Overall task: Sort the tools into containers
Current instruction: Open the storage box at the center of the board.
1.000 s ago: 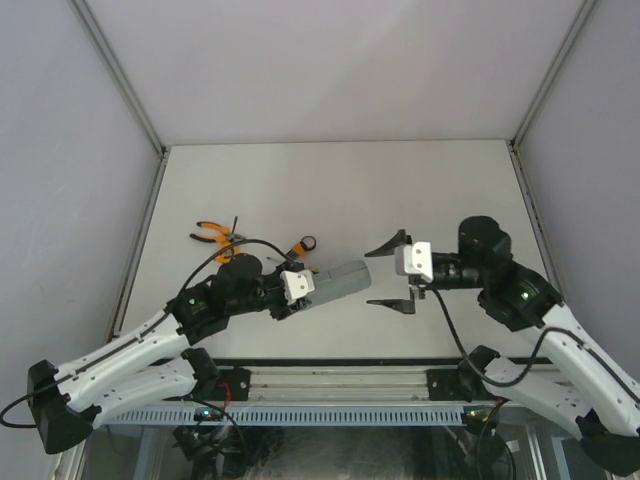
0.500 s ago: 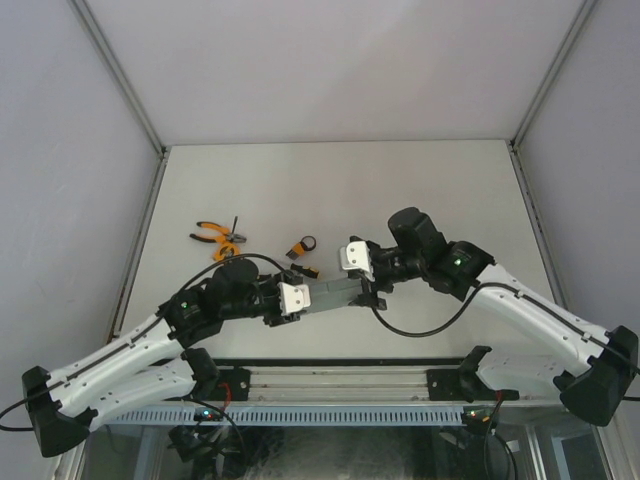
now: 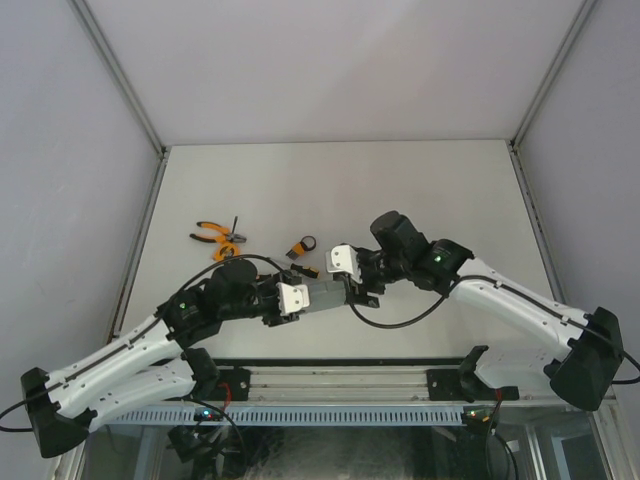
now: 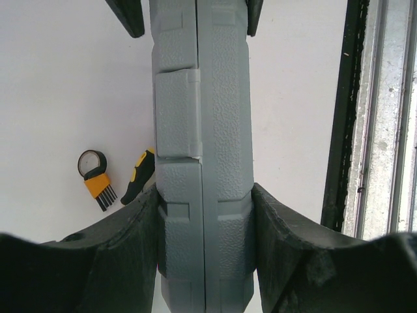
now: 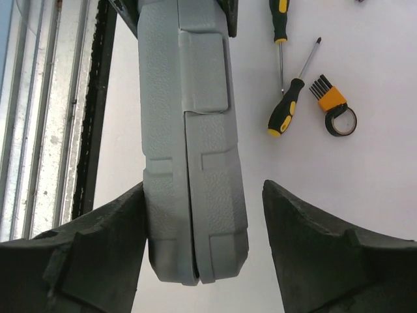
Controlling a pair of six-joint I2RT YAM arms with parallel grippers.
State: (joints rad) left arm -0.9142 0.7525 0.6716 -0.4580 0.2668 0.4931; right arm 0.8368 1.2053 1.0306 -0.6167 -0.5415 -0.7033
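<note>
The grey tool case (image 3: 322,293) is closed and held on edge above the table. My left gripper (image 3: 292,300) is shut on its left end; both fingers press the case's sides (image 4: 205,130). My right gripper (image 3: 350,286) is open around the other end (image 5: 192,130). Its left finger (image 5: 124,222) touches the case and its right finger (image 5: 293,222) stands apart. The orange-handled pliers (image 3: 214,235) lie at the left. The hex-key set with ring (image 3: 301,245) (image 4: 96,181) (image 5: 335,106) and two yellow-and-black screwdrivers (image 5: 285,114) (image 5: 279,19) lie behind the case. The tape measure is not clearly in view.
The table's near edge with its metal rail (image 3: 330,380) runs just below the case in the top view, right of it in the left wrist view (image 4: 378,130) and left of it in the right wrist view (image 5: 52,98). Grey walls (image 3: 340,70) close the back and sides.
My right arm has swung left from open air to the case, and its open jaws now straddle the case's right end. My left gripper, holding the case, has barely moved.
</note>
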